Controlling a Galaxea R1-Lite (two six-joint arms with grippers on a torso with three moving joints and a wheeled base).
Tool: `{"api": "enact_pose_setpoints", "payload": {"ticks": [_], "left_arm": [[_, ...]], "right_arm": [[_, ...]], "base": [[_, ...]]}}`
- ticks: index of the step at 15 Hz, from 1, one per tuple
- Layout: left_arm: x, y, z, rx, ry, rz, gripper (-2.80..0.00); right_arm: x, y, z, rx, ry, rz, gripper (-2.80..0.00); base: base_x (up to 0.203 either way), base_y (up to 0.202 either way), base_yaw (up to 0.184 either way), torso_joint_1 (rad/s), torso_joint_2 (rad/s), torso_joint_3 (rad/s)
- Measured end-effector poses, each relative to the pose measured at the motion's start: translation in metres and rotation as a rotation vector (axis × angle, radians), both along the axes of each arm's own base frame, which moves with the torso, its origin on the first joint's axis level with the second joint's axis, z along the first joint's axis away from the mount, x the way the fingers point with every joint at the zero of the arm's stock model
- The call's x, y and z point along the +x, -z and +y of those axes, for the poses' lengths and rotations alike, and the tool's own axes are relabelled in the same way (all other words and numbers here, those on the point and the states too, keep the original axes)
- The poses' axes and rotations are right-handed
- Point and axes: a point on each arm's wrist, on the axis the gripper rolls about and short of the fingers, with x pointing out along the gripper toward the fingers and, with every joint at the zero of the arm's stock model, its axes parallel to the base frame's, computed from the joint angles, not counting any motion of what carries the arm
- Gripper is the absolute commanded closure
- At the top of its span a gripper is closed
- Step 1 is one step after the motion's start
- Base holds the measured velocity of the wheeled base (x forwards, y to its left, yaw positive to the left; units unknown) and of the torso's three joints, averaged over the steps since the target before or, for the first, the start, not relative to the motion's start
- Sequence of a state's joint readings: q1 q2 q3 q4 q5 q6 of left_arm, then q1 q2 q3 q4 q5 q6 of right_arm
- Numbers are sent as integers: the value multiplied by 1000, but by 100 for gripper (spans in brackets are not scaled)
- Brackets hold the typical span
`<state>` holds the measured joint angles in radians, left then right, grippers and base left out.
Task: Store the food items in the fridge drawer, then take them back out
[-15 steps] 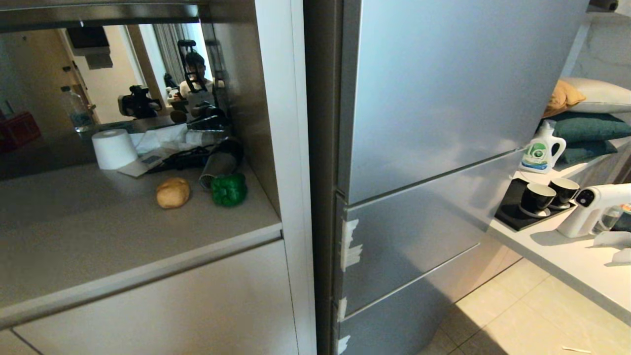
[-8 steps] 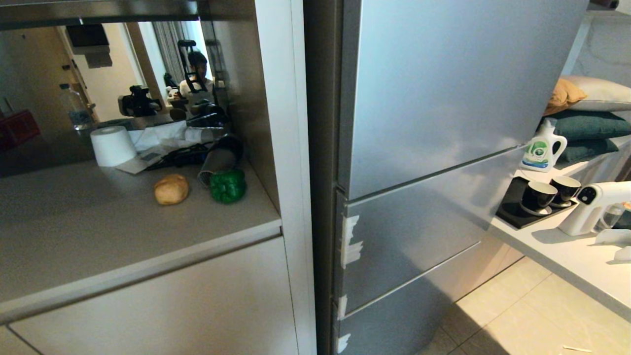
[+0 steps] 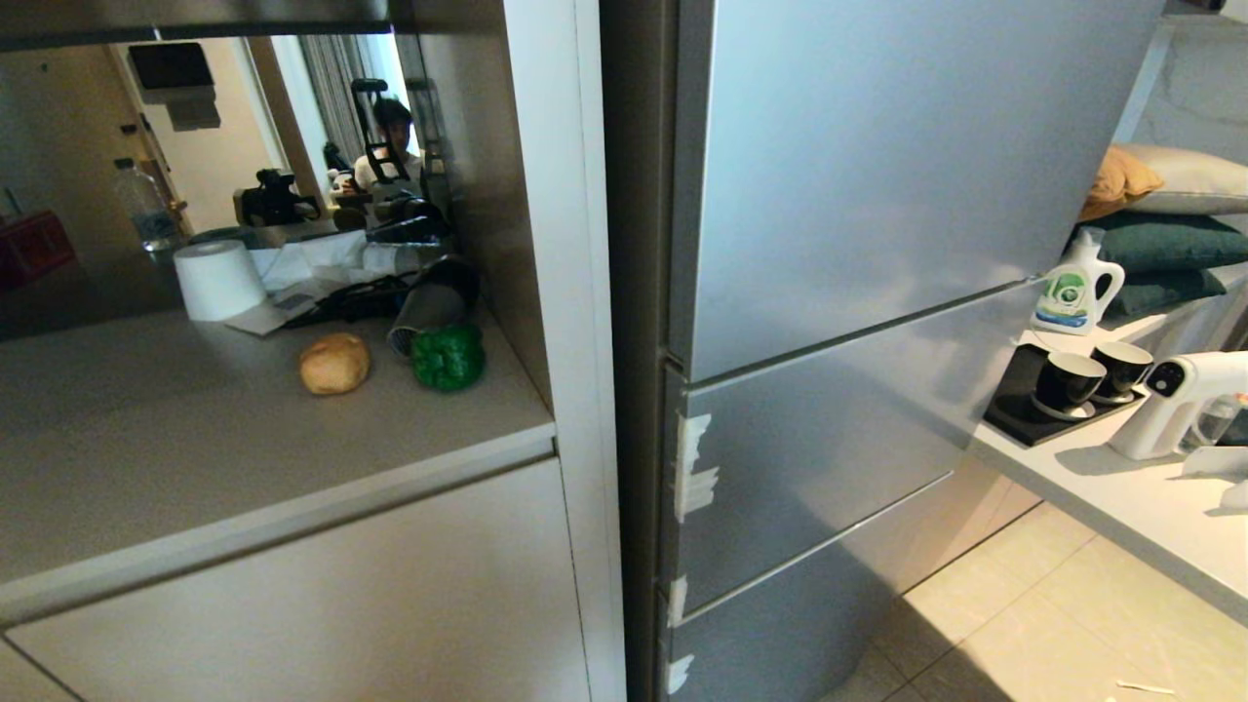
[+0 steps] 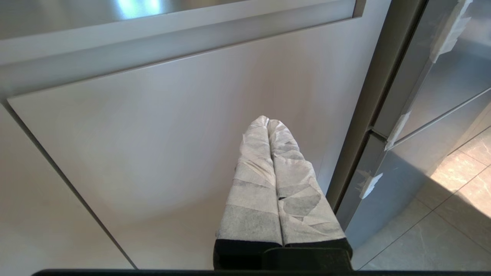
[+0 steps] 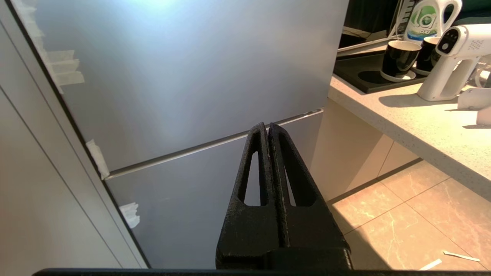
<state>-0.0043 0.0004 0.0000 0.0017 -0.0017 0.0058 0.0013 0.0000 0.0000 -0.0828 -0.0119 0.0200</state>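
On the grey counter (image 3: 195, 458) left of the fridge lie the food items: a tan-yellow potato (image 3: 334, 364) and a glossy green bell pepper (image 3: 448, 356) beside it. The fridge drawer (image 3: 819, 439) is the middle silver panel, closed, with white tape strips (image 3: 692, 468) on its left edge. It also shows in the right wrist view as the fridge drawer (image 5: 184, 84). Neither arm shows in the head view. My left gripper (image 4: 267, 122), wrapped in white tape, is shut and empty before a white cabinet front (image 4: 153, 153). My right gripper (image 5: 267, 126) is shut and empty, facing the fridge's lower panels.
A white paper roll (image 3: 218, 280) and a grey-black hair dryer (image 3: 429, 302) lie behind the food. At right, a pale counter (image 3: 1121, 487) carries two black cups (image 3: 1068, 385), a detergent bottle (image 3: 1075, 288) and a white spray device (image 3: 1185, 395). Tiled floor (image 3: 1053, 624) lies below it.
The whole head view has shifted slightly: the counter items and the fridge's seams sit a little higher in the picture, so the camera moved. The things themselves kept still.
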Motion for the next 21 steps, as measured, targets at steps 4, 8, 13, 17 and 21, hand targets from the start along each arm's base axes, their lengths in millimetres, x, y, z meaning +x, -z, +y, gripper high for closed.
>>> {"api": "enact_pose_setpoints", "payload": {"ticks": [4,8,13,17,21], "left_arm": [[0,0,0,0,0,0,0],[0,0,0,0,0,-1,0],[0,0,0,0,0,0,0],[0,0,0,1,0,-1,0],[0,0,0,2,0,0,0]], "right_arm": [[0,0,0,0,0,-1,0],[0,0,0,0,0,-2,0],[0,0,0,0,0,-1,0],[0,0,0,0,0,0,0],[0,0,0,0,0,0,0]], "base": [[0,0,0,-98,221,119],[0,0,0,-130,291,159],[0,0,0,-132,308,166],[0,0,0,-137,318,173],[0,0,0,-139,324,178]]}}
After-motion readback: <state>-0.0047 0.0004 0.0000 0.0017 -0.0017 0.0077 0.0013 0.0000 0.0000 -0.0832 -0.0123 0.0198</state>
